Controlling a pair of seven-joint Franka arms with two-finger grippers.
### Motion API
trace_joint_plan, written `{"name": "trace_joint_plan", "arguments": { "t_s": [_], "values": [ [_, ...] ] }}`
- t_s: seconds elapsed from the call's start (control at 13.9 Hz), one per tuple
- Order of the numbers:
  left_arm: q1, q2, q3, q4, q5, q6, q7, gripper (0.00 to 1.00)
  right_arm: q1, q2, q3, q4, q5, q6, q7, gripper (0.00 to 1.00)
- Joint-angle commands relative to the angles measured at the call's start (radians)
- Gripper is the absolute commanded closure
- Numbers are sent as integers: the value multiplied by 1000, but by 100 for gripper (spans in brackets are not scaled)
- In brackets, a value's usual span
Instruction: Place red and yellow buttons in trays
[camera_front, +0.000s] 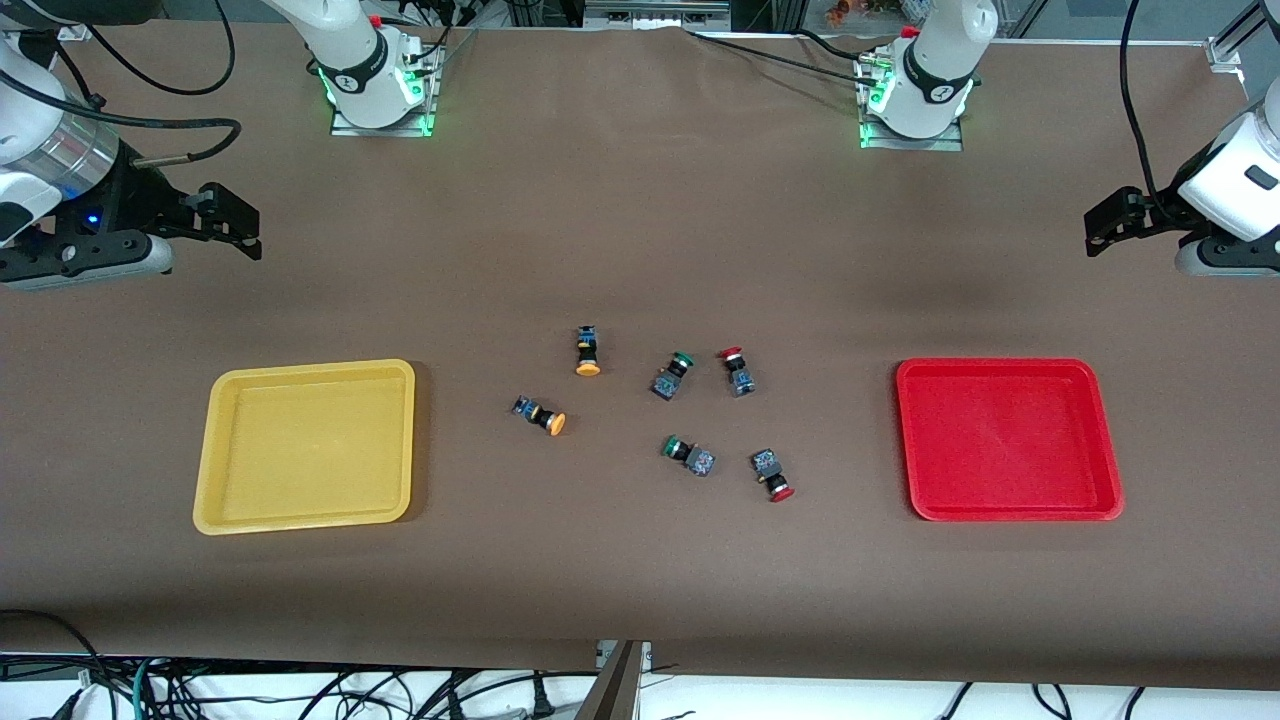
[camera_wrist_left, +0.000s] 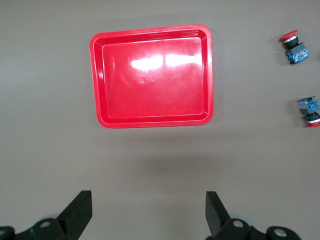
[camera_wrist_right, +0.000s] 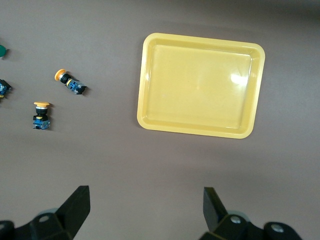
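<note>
While both arms wait up top, the front view has the yellow tray (camera_front: 305, 447) near the right arm's end of the table (camera_front: 640, 570), the red tray (camera_front: 1008, 440) near the left arm's end, and red and yellow buttons (camera_front: 541, 415) scattered mid-table between them. Left wrist view: left gripper (camera_wrist_left: 149, 212) spread apart, holding nothing. Right wrist view: right gripper (camera_wrist_right: 146, 210) spread apart too.

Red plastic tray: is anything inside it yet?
Nothing: the shallow red plastic tray shows only its bare floor in the front and left wrist views. Both red-capped push-button switches lie on the table beside it. Nothing covers the tray.

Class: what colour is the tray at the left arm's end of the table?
Red tray; clearest in the left wrist view.
</note>
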Motion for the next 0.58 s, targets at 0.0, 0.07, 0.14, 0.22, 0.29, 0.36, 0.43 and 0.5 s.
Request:
{"name": "trace_joint_plan", "arguments": {
  "t_s": [0.0,0.07,0.14,0.22,0.29,0.36,0.43,0.5],
  "values": [
    [4,16,2,33,-14,-18,9,0,-11,3,8,12,-10,-1,3,0],
    [4,16,0,33,-14,-18,9,0,-10,3,8,12,-9,-1,1,0],
    [4,16,0,33,-14,-18,8,0,-10,3,8,12,-8,-1,3,0],
    [4,16,2,33,-14,-18,9,0,-10,3,8,12,-8,-1,0,0],
    [6,16,2,33,-14,-18,8,0,-10,3,8,12,-8,-1,-2,0],
    [6,16,2,31,-14,-18,9,0,-10,3,8,12,-8,-1,-3,0],
    [6,16,2,33,-14,-18,9,0,-10,3,8,12,-8,-1,-5,0],
    [6,16,2,31,-14,-18,9,0,-10,3,8,12,-8,-1,0,0]
  ]
}}
